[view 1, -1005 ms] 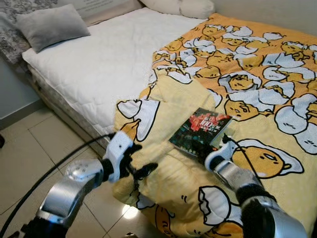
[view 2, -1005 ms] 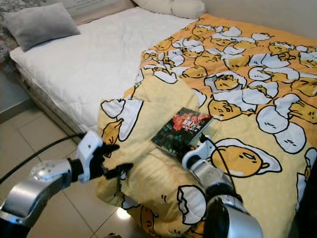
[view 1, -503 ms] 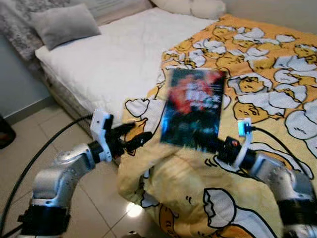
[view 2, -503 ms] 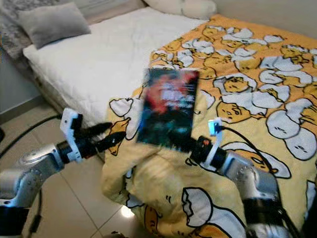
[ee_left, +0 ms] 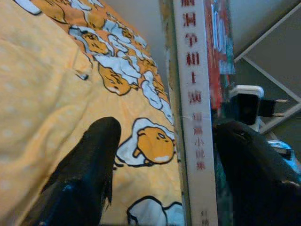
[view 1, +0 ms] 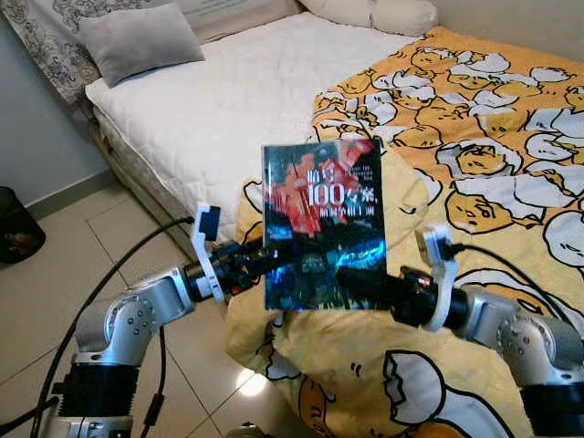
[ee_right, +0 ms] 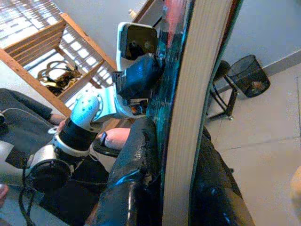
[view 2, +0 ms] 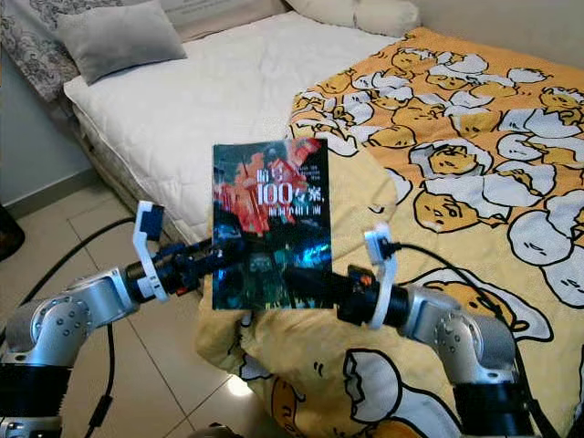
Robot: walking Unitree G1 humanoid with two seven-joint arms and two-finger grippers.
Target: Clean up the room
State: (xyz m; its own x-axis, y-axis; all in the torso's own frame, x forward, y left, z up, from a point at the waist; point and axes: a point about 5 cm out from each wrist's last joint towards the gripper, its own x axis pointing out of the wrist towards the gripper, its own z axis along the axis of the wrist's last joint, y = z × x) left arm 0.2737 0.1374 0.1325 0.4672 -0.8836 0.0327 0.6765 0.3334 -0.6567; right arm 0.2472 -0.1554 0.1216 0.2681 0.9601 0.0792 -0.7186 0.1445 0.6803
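A dark paperback book (view 1: 321, 224) with a red and white cover stands upright in the air above the blanket's folded corner. My right gripper (view 1: 351, 278) is shut on the book's lower right edge. In the right wrist view both fingers (ee_right: 141, 155) press against the book (ee_right: 197, 94). My left gripper (view 1: 255, 260) is at the book's lower left edge and open. In the left wrist view its fingers (ee_left: 89, 165) straddle the spine (ee_left: 195, 94), one of them well apart from it.
A yellow blanket (view 1: 474, 137) printed with eggs covers the right side of the bed. The white mattress (view 1: 237, 91) and a grey pillow (view 1: 141, 41) lie to the left. A black wastebasket (view 1: 18, 237) stands on the tiled floor (view 1: 82, 265).
My right gripper has lifted the book off the blanket and turned it upright. My left gripper has come up to the book's left edge. The camera has shifted too.
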